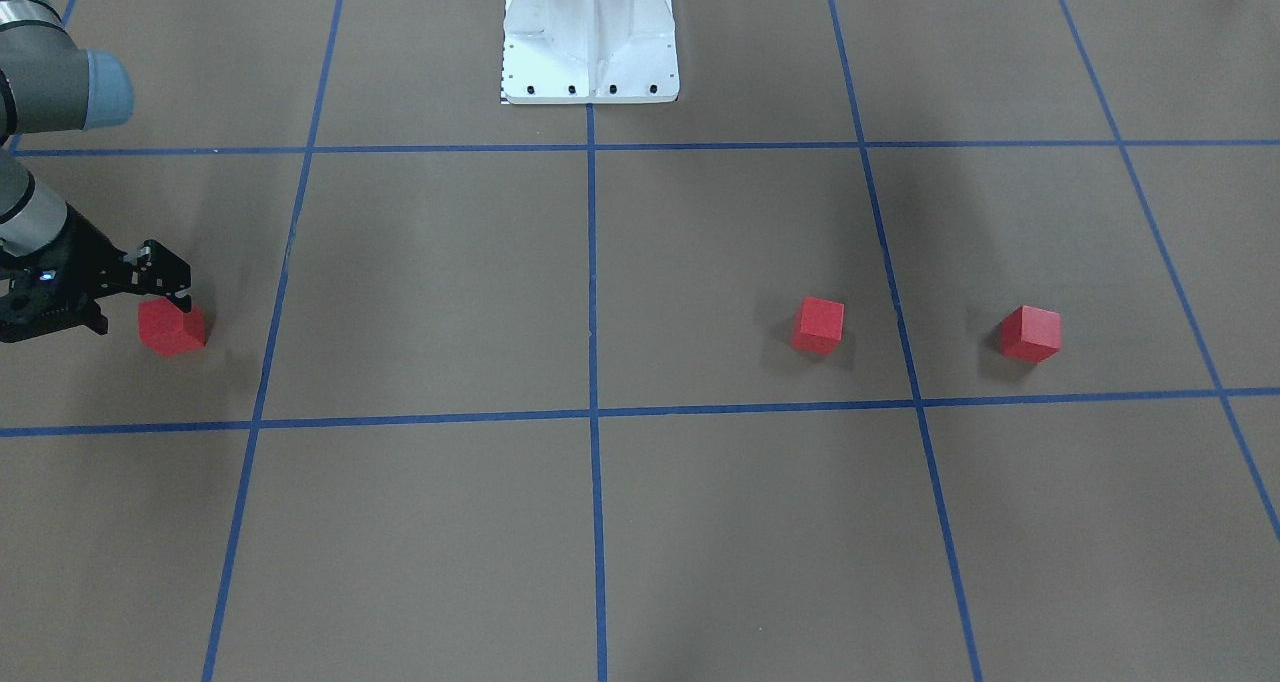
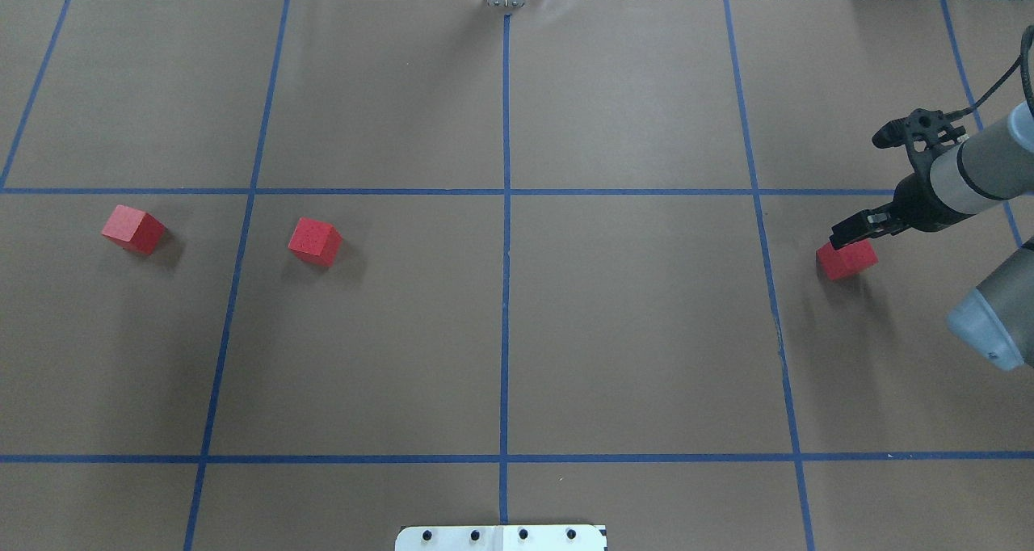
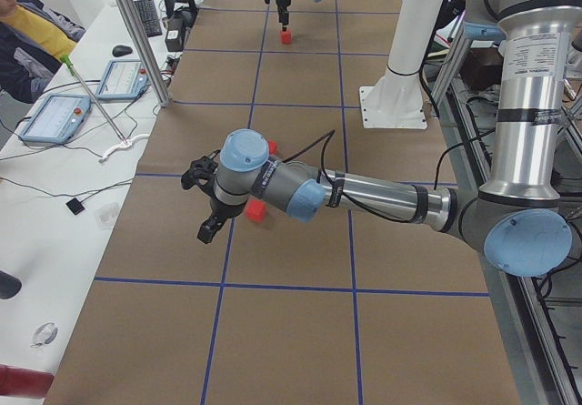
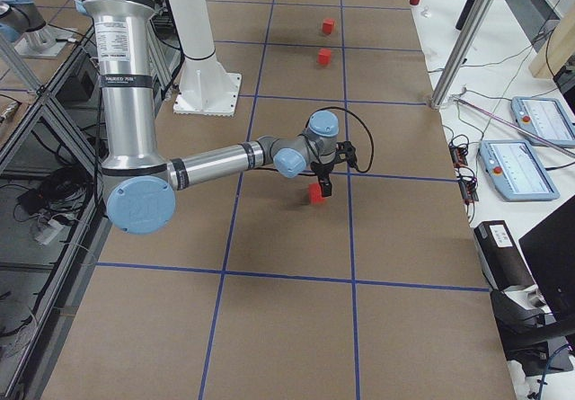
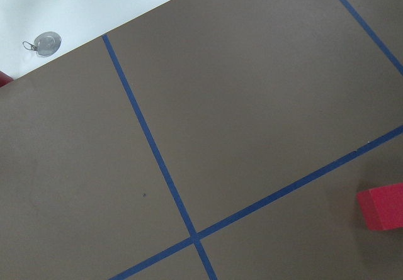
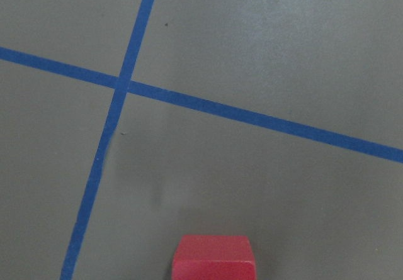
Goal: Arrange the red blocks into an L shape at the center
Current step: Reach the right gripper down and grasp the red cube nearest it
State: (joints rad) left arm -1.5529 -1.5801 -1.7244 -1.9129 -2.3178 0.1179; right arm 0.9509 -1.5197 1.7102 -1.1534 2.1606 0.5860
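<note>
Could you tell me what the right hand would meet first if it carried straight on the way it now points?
Most likely the red block right beneath it: the right hand points down at that block, which sits low and central in its wrist view. Whether they already touch is unclear.

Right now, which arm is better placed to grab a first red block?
Right: the right claw hovers at one red block, centred low in its wrist view; the left claw has another block only at its view's edge.

A robotics lab: a surface (image 2: 646, 333) gridded in blue tape (image 2: 506, 292), a white robot pedestal (image 3: 405, 59), teach pendants (image 4: 517, 168) and aluminium posts (image 4: 469, 31).
</note>
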